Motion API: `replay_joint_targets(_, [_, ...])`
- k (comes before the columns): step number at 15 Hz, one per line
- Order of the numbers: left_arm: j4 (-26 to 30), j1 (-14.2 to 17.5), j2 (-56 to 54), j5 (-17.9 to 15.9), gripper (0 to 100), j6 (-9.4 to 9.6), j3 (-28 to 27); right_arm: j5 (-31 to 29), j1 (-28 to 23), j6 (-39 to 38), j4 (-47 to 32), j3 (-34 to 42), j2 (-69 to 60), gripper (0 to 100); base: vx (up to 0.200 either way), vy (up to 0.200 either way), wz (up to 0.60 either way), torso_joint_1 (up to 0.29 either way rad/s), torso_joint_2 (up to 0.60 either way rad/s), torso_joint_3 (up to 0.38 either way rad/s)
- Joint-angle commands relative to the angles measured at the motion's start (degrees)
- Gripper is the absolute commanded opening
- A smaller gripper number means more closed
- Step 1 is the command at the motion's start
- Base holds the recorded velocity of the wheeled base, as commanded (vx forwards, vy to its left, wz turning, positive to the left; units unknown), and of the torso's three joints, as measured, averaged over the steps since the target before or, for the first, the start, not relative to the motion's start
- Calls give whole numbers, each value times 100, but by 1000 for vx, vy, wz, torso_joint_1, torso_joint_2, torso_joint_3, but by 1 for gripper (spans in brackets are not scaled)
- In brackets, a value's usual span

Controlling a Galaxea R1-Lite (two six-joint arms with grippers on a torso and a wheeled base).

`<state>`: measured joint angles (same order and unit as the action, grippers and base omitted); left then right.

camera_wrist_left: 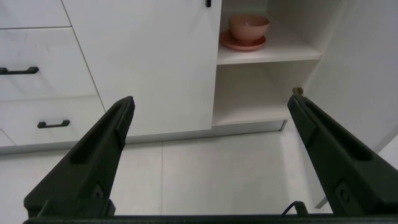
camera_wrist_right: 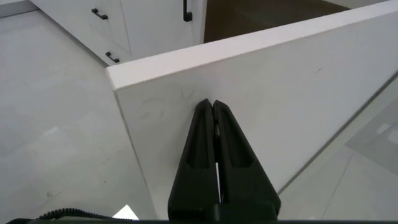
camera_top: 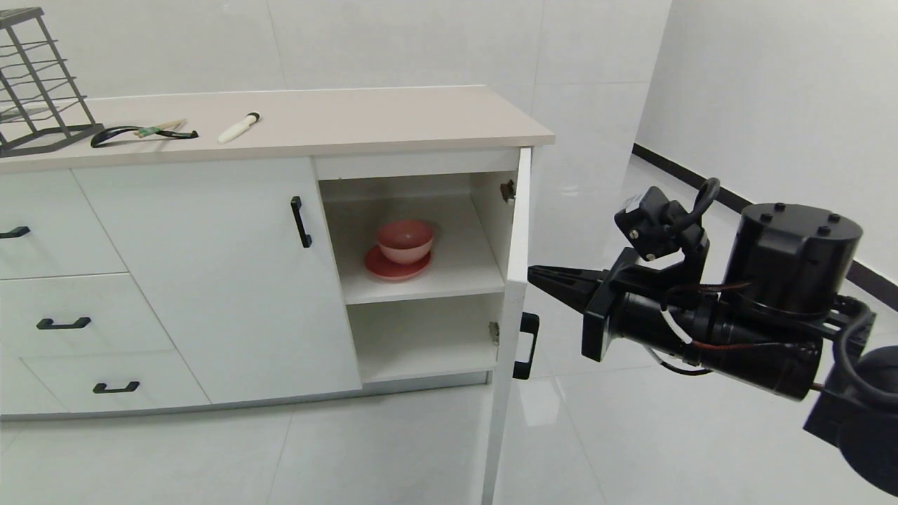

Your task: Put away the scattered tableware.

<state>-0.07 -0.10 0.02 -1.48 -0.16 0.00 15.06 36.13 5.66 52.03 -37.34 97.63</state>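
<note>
My right gripper (camera_wrist_right: 212,104) is pressed fully closed with nothing between its fingers, and its tips sit against the outer face of the open door (camera_top: 518,266) of the cabinet (camera_top: 210,280), above the door's black handle (camera_top: 527,346). My left gripper (camera_wrist_left: 211,102) is spread wide and holds nothing; it hangs low over the floor, facing the open compartment. Inside that compartment, on the upper shelf (camera_top: 456,277), a pink bowl (camera_top: 405,240) stands upright on a red plate (camera_top: 393,269), both set toward the left of the shelf. The neighbouring door is closed, and drawers with black pulls run further left. Up on the counter (camera_top: 386,119), well apart from me, lie a white-handled utensil (camera_top: 238,128) and, just left of it, a dark curved piece (camera_top: 112,133) with a pair of light sticks (camera_top: 160,128) across it; I cannot tell exactly what these are. A dark wire rack (camera_top: 35,77) stands at the counter's far left.
</note>
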Motion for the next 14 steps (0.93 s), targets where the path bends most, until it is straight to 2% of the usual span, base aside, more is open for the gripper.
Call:
replay_joint_targets(1, [-1, 1, -2, -2, 100, -2, 0, -3, 25, 6, 9, -124, 230, 0, 0, 0, 0, 0, 0, 0])
replay_joint_targets(14, [-10, 1, -2, 7, 100, -11, 0, -3, 157, 6, 431, -880, 1276, 0, 0, 0, 0, 0, 0, 0])
